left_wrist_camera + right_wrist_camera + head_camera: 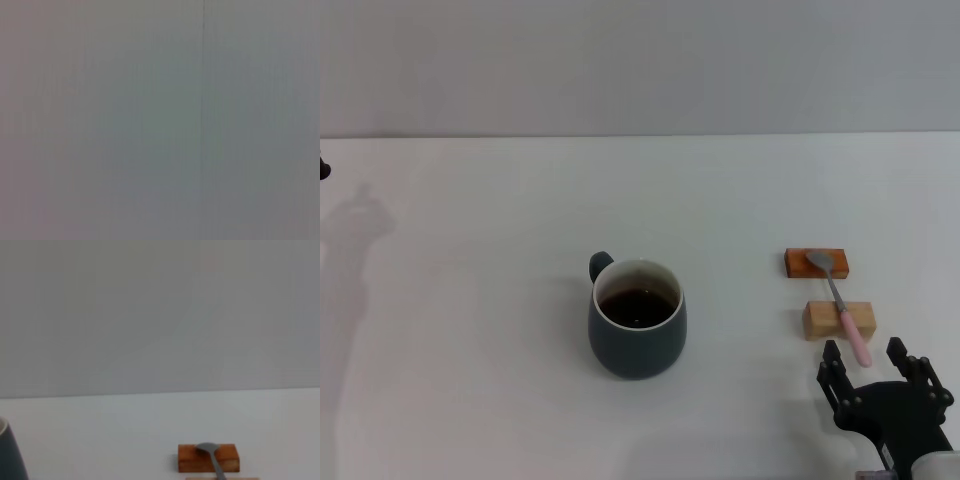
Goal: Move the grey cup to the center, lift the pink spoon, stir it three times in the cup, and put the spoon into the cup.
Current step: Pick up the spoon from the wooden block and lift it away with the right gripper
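The grey cup (637,318) stands near the middle of the white table, handle toward the far left, dark liquid inside. Its side also shows at the edge of the right wrist view (10,455). The pink spoon (840,303) lies to the cup's right across two blocks, silver bowl on the far orange block, pink handle over the near pale block and pointing toward me. The spoon's bowl shows in the right wrist view (209,452). My right gripper (865,355) is open just behind the handle's end, fingers either side of it, not touching. My left gripper is out of view.
An orange-brown block (815,263) and a pale wooden block (839,320) hold the spoon up off the white table (470,300). The orange block also shows in the right wrist view (190,458). A grey wall stands behind the table.
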### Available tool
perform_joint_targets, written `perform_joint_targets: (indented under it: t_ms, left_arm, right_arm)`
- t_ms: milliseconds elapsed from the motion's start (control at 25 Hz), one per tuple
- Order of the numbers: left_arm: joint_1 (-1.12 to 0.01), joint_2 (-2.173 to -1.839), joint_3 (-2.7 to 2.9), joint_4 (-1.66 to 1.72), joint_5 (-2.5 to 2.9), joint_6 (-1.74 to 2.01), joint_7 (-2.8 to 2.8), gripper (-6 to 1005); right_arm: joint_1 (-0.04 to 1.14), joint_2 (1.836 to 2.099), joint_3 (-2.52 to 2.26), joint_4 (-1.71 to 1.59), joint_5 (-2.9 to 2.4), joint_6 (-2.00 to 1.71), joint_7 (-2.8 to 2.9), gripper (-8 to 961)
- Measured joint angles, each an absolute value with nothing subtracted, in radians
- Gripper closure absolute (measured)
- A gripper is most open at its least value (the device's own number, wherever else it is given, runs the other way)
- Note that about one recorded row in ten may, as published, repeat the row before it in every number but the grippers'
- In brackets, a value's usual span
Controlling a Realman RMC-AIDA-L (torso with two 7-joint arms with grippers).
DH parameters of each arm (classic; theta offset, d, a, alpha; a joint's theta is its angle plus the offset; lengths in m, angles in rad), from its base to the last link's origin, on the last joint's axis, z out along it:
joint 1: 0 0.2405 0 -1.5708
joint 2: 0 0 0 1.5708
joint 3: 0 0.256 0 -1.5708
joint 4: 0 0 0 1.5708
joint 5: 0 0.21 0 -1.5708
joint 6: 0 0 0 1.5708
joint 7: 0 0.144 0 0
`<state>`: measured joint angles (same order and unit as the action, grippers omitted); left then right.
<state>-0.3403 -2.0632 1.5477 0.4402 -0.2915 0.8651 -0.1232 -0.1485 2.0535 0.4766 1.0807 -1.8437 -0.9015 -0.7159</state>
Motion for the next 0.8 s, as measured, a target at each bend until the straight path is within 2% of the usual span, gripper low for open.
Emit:
perform_joint_targets:
  t_ms: [800]
  left_arm:
    - [-0.339, -2.063, 1.538, 0.439, -0.291, 0.868, -0.124, 1001]
  right_arm:
    - [-0.107, 2.052, 0.472, 1.031, -1.844, -0.899, -0.689, 258]
